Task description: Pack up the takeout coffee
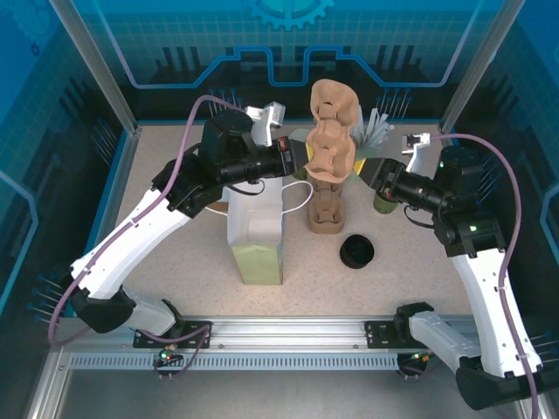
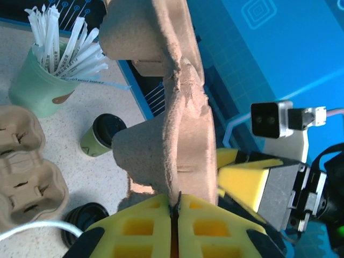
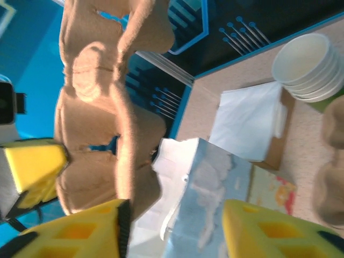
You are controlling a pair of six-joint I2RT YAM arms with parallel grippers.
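The takeout coffee cup (image 2: 101,137) is small, with olive-green paper sides, and its top looks dark. It stands upright on the table (image 1: 393,279), on the right side, partly hidden from above.

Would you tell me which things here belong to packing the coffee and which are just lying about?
Belongs to the job: coffee cup, cup carrier clamped in the left tool, paper bag, black lid.
Lying about: cup of sticks, stack of spare carriers, napkins, stack of paper cups.
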